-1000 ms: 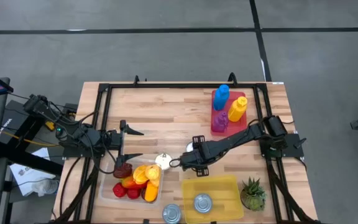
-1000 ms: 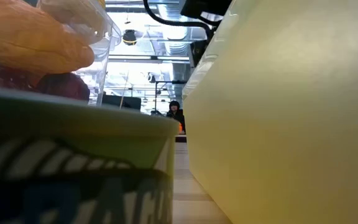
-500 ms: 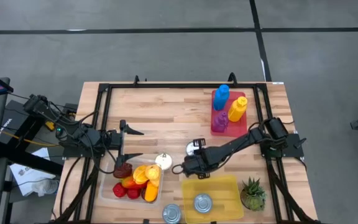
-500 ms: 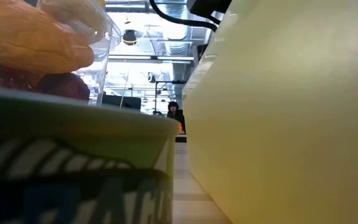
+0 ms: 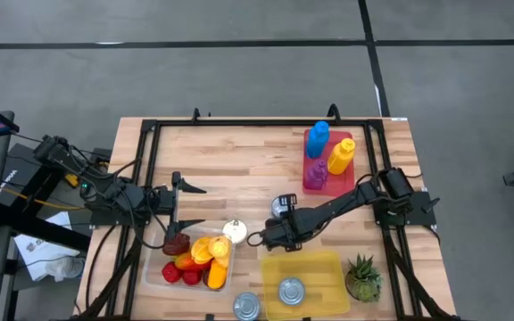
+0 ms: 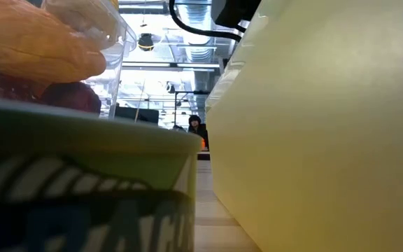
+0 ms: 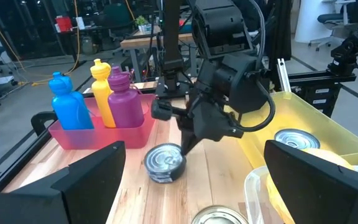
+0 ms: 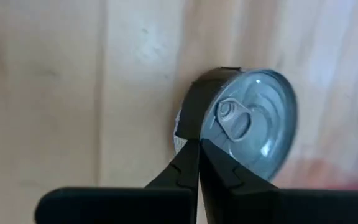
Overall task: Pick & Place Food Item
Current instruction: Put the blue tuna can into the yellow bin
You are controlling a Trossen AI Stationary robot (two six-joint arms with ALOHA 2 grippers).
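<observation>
A tin can (image 5: 282, 207) with a pull-tab lid (image 8: 236, 121) stands upright on the wooden table near its middle. My right gripper (image 8: 199, 144) is shut and slants down toward the far edge, its tips at the can's near side (image 7: 180, 160). My left gripper (image 5: 190, 206) waits open at the table's left, with nothing between its fingers. A clear tub (image 5: 154, 278) at the near left holds orange, yellow and red food pieces (image 5: 202, 257). My right gripper has its shut fingertips (image 8: 191, 155) right beside the can's dark side wall (image 8: 194, 109), coming from the near side and slanting down. I cannot tell whether they touch the wall. The can stands on its base on the table.
A yellow bin (image 5: 321, 266) with a can (image 5: 291, 290) in it sits at the near edge, just behind my right gripper. Another can (image 5: 246, 306) and a pale round lid (image 5: 233, 230) lie nearby. A pink tray (image 5: 315, 183) of bottles stands far right, a small plant (image 5: 362, 278) near right.
My right gripper has shut and turned a little. It hid part of the can. The can now shows more fully on the far side of the gripper, still standing on the table.
</observation>
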